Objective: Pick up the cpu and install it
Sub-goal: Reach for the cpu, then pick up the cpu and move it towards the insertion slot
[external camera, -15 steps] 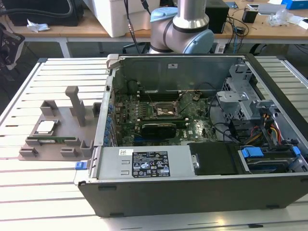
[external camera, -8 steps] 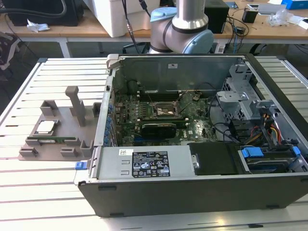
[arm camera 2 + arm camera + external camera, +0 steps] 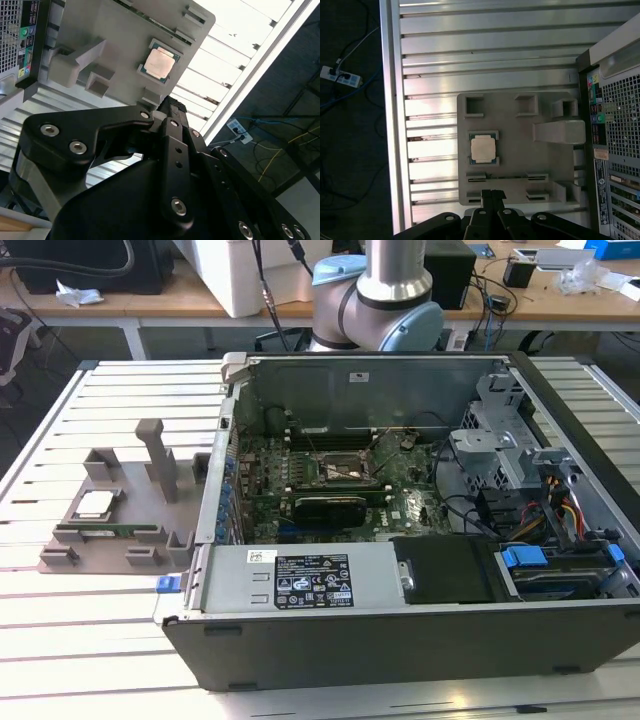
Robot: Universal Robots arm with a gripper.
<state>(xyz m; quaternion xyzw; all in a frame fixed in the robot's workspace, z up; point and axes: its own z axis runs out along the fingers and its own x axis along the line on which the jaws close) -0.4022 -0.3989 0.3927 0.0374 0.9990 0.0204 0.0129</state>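
- Looking across a slatted metal table carrying an open computer case laid on its side, with a grey plastic holder sitting just beside it on the exterior view's left.
- Finding the cpu, a small square chip with a pale silvery top, lying flat in a square pocket of that holder, outside the case.
- Seeing, in the first wrist view, the black gripper hanging above the holder's edge, near the chip but apart from it and touching nothing.
- Showing its two fingertips pressed together, pinching nothing at all.
- Noting what looks like a narrow green memory stick standing on edge in a slot of the same holder, just beside the chip.
- Making out the motherboard socket inside the case, a dark square frame crossed by thin metal levers.
- Failing to tell its latch open or closed, and seeing no silvery chip sitting in it.
- Catching the robot arm rising behind the far wall of the case.
- Judging the work as barely beginning: chip not yet gripped, not yet lifted out of its pocket, not yet carried over to the socket, not yet seated.
- Reading the gripper as merely lining up over the holder, leaving both the lifting and the installing undone.
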